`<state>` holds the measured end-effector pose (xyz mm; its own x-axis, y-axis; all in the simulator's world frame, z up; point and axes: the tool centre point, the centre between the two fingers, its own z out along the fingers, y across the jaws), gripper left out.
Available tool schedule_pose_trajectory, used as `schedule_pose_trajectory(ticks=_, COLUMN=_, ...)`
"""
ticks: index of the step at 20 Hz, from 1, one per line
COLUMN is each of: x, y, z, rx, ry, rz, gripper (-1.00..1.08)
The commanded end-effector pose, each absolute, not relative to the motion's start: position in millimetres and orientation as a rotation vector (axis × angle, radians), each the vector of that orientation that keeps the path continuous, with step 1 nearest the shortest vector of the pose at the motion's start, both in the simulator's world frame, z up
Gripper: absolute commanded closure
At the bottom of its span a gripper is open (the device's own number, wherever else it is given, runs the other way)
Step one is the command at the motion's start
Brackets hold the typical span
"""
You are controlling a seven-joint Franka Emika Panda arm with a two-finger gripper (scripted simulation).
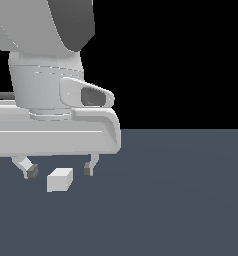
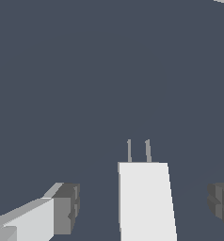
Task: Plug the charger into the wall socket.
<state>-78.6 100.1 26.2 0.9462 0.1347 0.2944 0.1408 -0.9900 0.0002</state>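
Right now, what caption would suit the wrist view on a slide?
Open gripper straddling the white charger, its two prongs pointing away over the dark floor.

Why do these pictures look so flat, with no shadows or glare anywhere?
Exterior view: even simulated light, black backdrop, and the charger casts no visible shadow on the floor. Wrist view: everything is sharp, no blur or glare; the charger's two prongs read clearly between the open gripper fingers.
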Motion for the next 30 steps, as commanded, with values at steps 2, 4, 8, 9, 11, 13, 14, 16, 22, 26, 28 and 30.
schedule_pose_trajectory(ticks=2, x=-78, y=100, z=16, rx=-3.078, ry=-0.218, rz=-0.465, gripper=-0.92)
schedule_pose_trajectory(ticks=4, x=-78, y=100, z=13, rx=-3.078, ry=-0.218, rz=-0.465, gripper=-0.92)
schedule_pose_trajectory(ticks=8, x=-78, y=100, z=12, rx=-3.078, ry=-0.218, rz=-0.465, gripper=1.08)
schedule_pose_trajectory(ticks=9, x=-78, y=100, z=12, rx=-3.078, ry=-0.218, rz=-0.465, gripper=1.08)
schedule_pose_trajectory(ticks=11, x=-78, y=100, z=12, rx=-3.078, ry=-0.218, rz=-0.465, gripper=1.08)
schedule_pose_trajectory(ticks=13, x=-78, y=100, z=12, rx=-3.078, ry=-0.218, rz=-0.465, gripper=1.08)
schedule_pose_trajectory(ticks=14, x=-78, y=100, z=12, rx=-3.078, ry=-0.218, rz=-0.465, gripper=1.08)
schedule_pose_trajectory(ticks=16, x=-78, y=100, z=12, rx=-3.078, ry=-0.218, rz=-0.465, gripper=1.08)
schedule_pose_trajectory(ticks=22, x=-75, y=101, z=17, rx=-3.082, ry=-0.184, rz=-0.466, gripper=1.08)
schedule_pose_trajectory(ticks=26, x=-66, y=103, z=29, rx=-3.091, ry=-0.111, rz=-0.468, gripper=1.08)
schedule_pose_trajectory(ticks=28, x=-61, y=104, z=37, rx=-3.096, ry=-0.06, rz=-0.469, gripper=1.08)
schedule_pose_trajectory(ticks=30, x=-54, y=105, z=46, rx=-3.101, ry=-0.004, rz=-0.471, gripper=1.08)
